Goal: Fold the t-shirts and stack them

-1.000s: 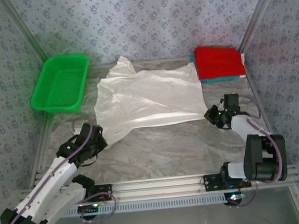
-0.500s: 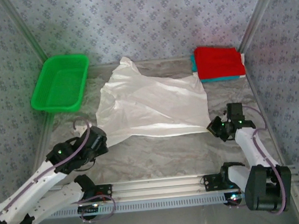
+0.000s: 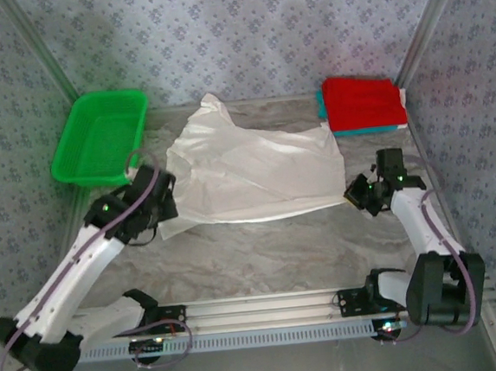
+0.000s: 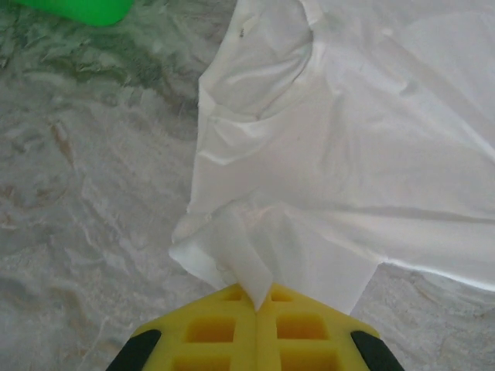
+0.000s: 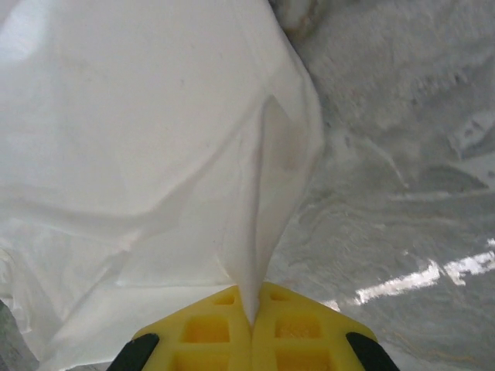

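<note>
Okay, the white t-shirt [image 3: 251, 172] lies spread on the table [image 3: 270, 244], mid-to-far, plain white side up. It sits between the green basket [image 3: 141, 130] at far left and the folded stack at far right. In that stack the red shirt [image 3: 362, 102] is on top, with the teal shirt [image 3: 321, 108] peeking out under its left and near edges. The stack touches or nearly touches the white shirt's far-right corner.

The left gripper [image 3: 164, 217] is clenched on the shirt's near-left corner. In the left wrist view a tuft of cloth is pinched between the yellow pads [image 4: 232, 328]. Cannot tell if that corner is sleeve or hem, though a neckline-like curve shows just beyond it.

The right gripper [image 3: 353, 197] is clenched on the near-right corner. In the right wrist view the cloth rises in a peak straight from the closed pads [image 5: 302, 328].

Judgement: the step in hand is spreading or starting the first fold, with nothing folded on this shirt yet. Holding both near corners likely keeps the near edge taut, so it moves as one line. The far part is wrinkled, with a bunched peak toward the far wall. Uneven pulling could skew it or bump the stack. The stack sits far right, probably as the drop spot once this shirt is folded.
</note>
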Motion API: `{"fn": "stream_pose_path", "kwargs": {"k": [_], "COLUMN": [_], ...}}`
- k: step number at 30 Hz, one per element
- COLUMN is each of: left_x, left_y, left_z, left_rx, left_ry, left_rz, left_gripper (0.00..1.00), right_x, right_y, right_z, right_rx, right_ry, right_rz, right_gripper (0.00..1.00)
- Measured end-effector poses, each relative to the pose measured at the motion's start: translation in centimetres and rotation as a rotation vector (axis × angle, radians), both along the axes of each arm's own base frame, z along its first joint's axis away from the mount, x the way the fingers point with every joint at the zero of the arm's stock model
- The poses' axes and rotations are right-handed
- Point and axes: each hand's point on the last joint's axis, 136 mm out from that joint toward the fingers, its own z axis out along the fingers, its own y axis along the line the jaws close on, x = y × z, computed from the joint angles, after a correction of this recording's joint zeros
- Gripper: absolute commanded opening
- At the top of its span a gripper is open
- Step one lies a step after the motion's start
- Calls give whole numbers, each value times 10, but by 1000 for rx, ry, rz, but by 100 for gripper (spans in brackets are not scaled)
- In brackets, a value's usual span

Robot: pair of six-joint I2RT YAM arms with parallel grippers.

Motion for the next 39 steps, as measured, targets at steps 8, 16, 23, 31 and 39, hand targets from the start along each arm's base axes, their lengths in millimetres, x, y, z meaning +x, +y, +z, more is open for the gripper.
{"fn": "stream_pose_path", "kwargs": {"k": [8,16,23,31,39], "left_x": [66,109,143,171,196], "left_y": [-20,-30,-41,-38,-38], "left_z": [17,41,31,16,19], "left_rx": [79,162,227,283,307], "left_ry": [16,-33,-24,6,-10], "left_rz": [-188,-351,-445,-497,-510], "left_gripper": [0,0,0,0,0], "right_x": [21,35,57,78,96], "right_y": [-4,-5,-8,-9,-10], "right_z": [-14,-11,-15,-26,-20], "right_rx": [-26,-46,-48,-42,-39], "right_ry": [61,54,71,80,48], "right_rz": [42,57,62,60,54], "right_gripper": [0,0,0,0,1]}}
